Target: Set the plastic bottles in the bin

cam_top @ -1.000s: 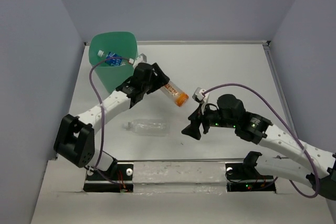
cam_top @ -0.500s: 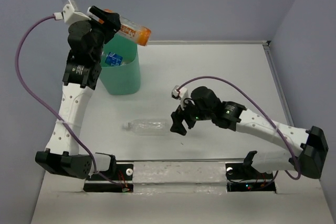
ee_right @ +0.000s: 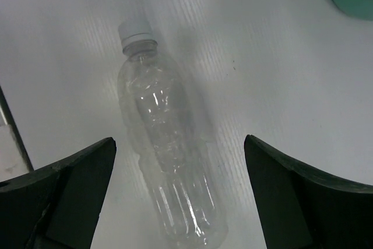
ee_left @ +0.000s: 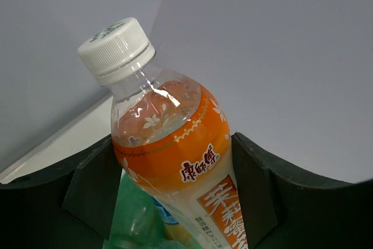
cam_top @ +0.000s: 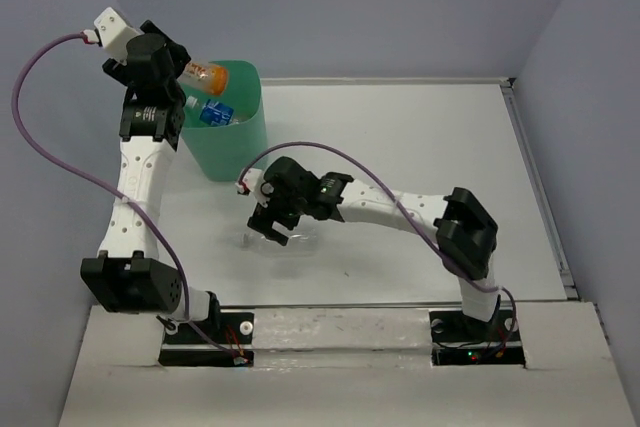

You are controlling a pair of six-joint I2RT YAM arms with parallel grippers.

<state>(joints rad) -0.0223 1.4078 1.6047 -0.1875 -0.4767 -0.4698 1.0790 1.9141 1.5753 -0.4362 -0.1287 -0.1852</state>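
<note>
Top external: left gripper (cam_top: 183, 73) holds orange bottle (cam_top: 207, 77) over bin (cam_top: 238, 152).

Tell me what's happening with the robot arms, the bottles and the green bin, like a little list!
left gripper: shut on the orange bottle, holding it over the bin
right gripper: open, one finger on each side of the clear bottle, not touching it
clear bottle: lying on its side on the table, white cap on
inside the bin: a blue-labelled bottle
not yet in the bin: orange bottle, clear bottle
</note>
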